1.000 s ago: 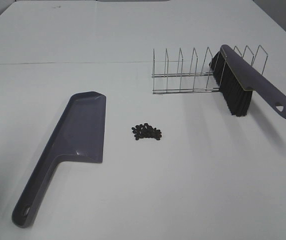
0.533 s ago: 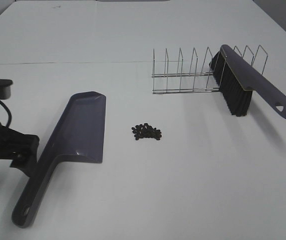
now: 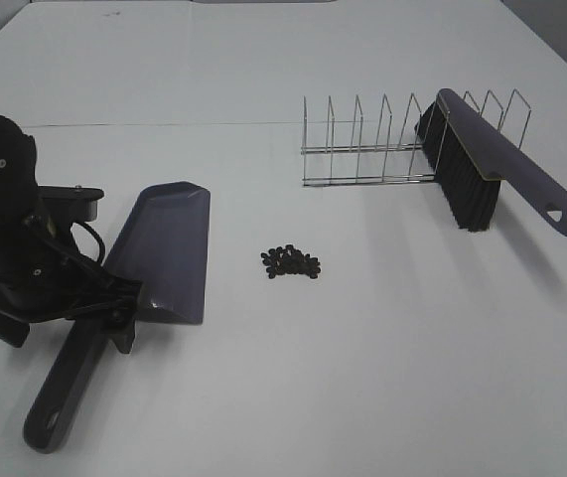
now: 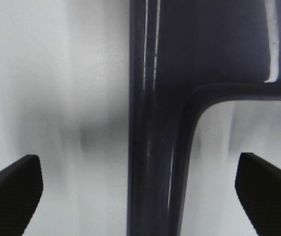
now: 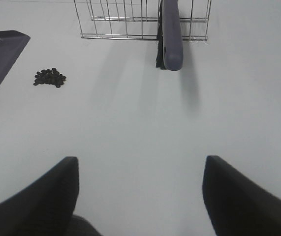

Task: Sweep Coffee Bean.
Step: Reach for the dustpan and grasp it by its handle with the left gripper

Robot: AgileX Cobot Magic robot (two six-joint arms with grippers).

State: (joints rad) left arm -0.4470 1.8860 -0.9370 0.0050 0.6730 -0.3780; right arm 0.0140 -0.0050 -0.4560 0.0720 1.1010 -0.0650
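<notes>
The coffee beans (image 3: 290,262) lie in a small dark cluster on the white table, also seen in the right wrist view (image 5: 50,77). The grey-purple dustpan (image 3: 167,248) lies flat to their left. My left gripper (image 3: 107,313) is open and straddles the dustpan's handle (image 4: 155,167), with one fingertip (image 4: 12,189) on each side, not touching it. The brush (image 3: 482,164) leans in the wire rack (image 3: 362,149), bristles down. My right gripper (image 5: 140,191) is open and empty above bare table, well short of the brush (image 5: 172,34); it does not show in the exterior view.
The wire rack (image 5: 125,22) stands at the back right with the brush across its right end. A corner of the dustpan (image 5: 0,54) shows in the right wrist view. The left arm's body (image 3: 5,229) covers the table left of the dustpan.
My left arm has come in from the left edge and moved right, so its open gripper now sits over the dustpan's handle. Dustpan, beans and brush have not moved.
</notes>
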